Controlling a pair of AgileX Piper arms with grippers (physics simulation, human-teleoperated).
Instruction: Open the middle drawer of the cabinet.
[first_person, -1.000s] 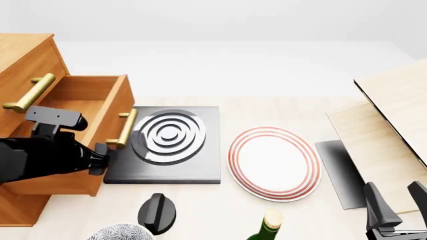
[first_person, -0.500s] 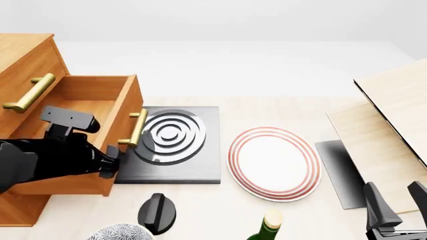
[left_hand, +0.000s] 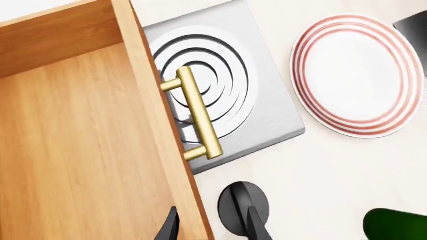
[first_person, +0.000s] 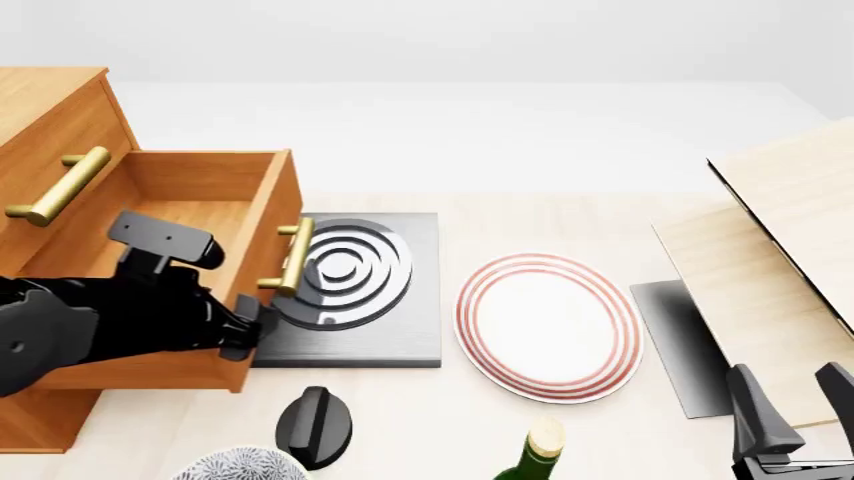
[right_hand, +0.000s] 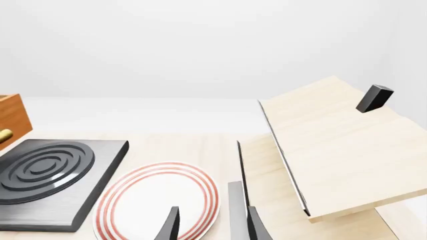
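Two brass bar handles show in the front view, at the left of the frame: one on the upper front of the tall orange-brown wooden cabinet (first_person: 54, 110), one on the orange-brown middle drawer (first_person: 200, 195), which stands well out of the carcass and overhangs the single dark grey slab with raised rings (first_person: 367, 340). My left gripper (first_person: 247, 328) sits at the drawer's lower front corner; the wrist view shows its jaws parted and straddling the front board, one finger inside the box, one outside, clamped on nothing. To finish well I would draw straight along the drawer's run, level, with the inner finger flat against the board so it doesn't slip off the corner. Moving right, I count one white plate with red rings (first_person: 547, 325), one black knob-shaped piece (first_person: 314, 425), one green bottle (first_person: 531, 458) and one pale wooden board structure (first_person: 787, 220). My right gripper (first_person: 790, 420) waits at the lower right, jaws apart and empty.
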